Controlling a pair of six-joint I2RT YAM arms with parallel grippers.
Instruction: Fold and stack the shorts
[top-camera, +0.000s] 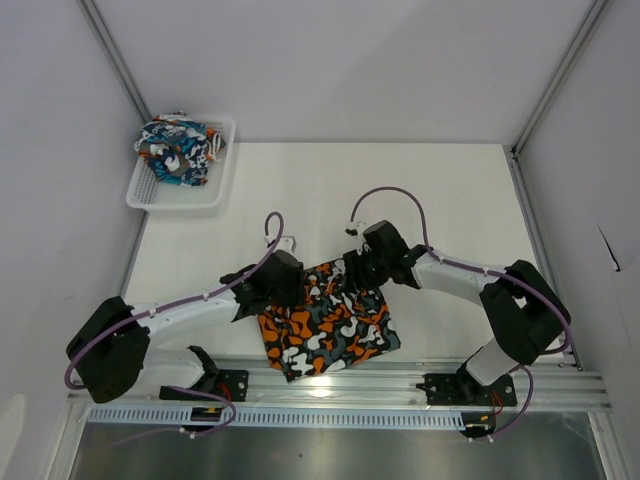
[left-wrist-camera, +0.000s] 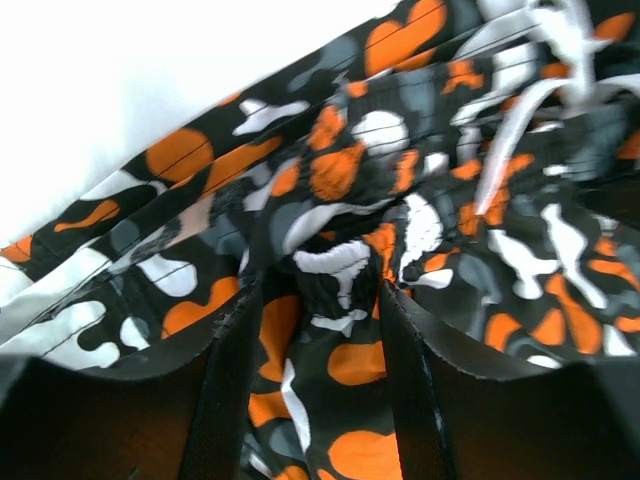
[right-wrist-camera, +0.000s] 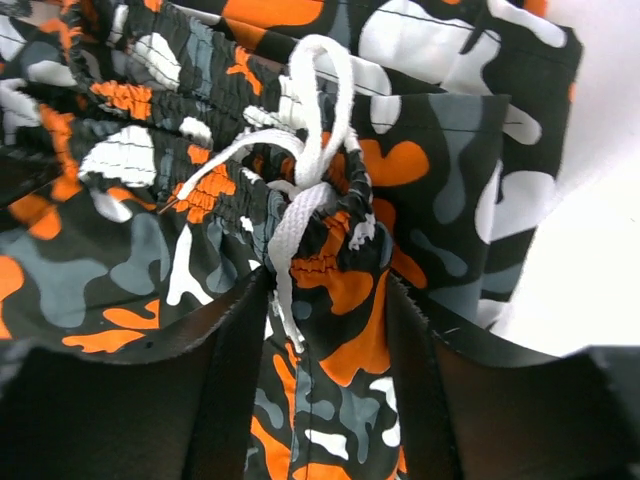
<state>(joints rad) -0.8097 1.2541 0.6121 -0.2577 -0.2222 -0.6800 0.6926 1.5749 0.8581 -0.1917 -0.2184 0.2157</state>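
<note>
The camouflage shorts (top-camera: 325, 328) lie partly folded near the table's front edge. My left gripper (top-camera: 296, 289) is at their upper left edge and my right gripper (top-camera: 352, 274) is at their upper right, on the waistband. In the left wrist view the left gripper (left-wrist-camera: 315, 370) is closing on a bunched fold of the camouflage shorts (left-wrist-camera: 340, 260). In the right wrist view the right gripper (right-wrist-camera: 325, 370) is closing on the elastic waistband (right-wrist-camera: 340, 270) beside the white drawstring (right-wrist-camera: 310, 150). The blue-teal cartoon shorts (top-camera: 178, 150) lie crumpled in the basket.
The white mesh basket (top-camera: 215, 190) stands at the table's back left corner. A metal rail (top-camera: 400, 385) runs along the front edge just below the shorts. Grey walls close in the left, right and back sides.
</note>
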